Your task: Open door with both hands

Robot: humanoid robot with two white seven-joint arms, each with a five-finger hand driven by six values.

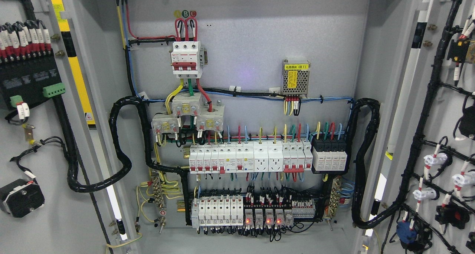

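a white three-pole breaker (186, 59) sits above rows of breakers (250, 157), beside a metal power supply (295, 78).

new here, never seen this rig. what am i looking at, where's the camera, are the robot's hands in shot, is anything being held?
One picture, taken from a camera on the humanoid robot's head, looking straight into an open electrical cabinet. Both doors are swung wide: the left door and the right door show their inner faces with wiring. On the back panel sit a three-pole main breaker at the top, a small power supply with a yellow label, a row of white breakers and a lower row with red-lit relays. Black cable looms run to each door. Neither robot hand is in view, so nothing is seen being held. The doors already stand open.
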